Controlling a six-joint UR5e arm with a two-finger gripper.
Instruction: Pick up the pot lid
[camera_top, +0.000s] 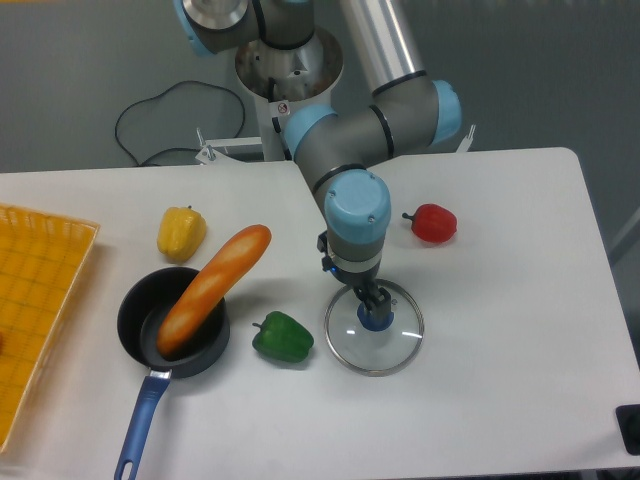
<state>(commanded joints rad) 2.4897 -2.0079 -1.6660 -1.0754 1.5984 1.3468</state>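
- Clear glass pot lid (372, 347) with round blue knob (375, 317): laid flat on white worktop (520, 380), just right of lower centre. Knob faces up, so a top grasp is offered.
- Tool (356, 283): carried by grey-and-blue robot arm (357, 208), seen over the lid's upper left edge. Fingers look parted, nothing seen gripped; exact opening can't be read. Contact with lid isn't made yet, as fingers are still held above the knob.
- Tool seems to be placed for an approach to the knob. Slight shift toward lower right probably needed, then descent and closing. Knob should be straddled; if only clipped, lid could be skidded or tipped on its smooth glass.
- Black round pan (143, 300) with blue handle (146, 420): set at lower left, handle pointed at bottom edge. Long orange-brown bread-like piece (213, 287) is contained only in part: lower end in pan, upper end propped over rim, presumably because it's too long to be laid flat inside.
- Yellow-orange basket (45, 290): cut off by left edge, contents can't be made out.
- Green toy pepper (283, 338) is placed between pan and lid; low sideways sweep best avoided. Yellow pepper (182, 234) and red pepper (433, 223) are set out farther up, left and right.
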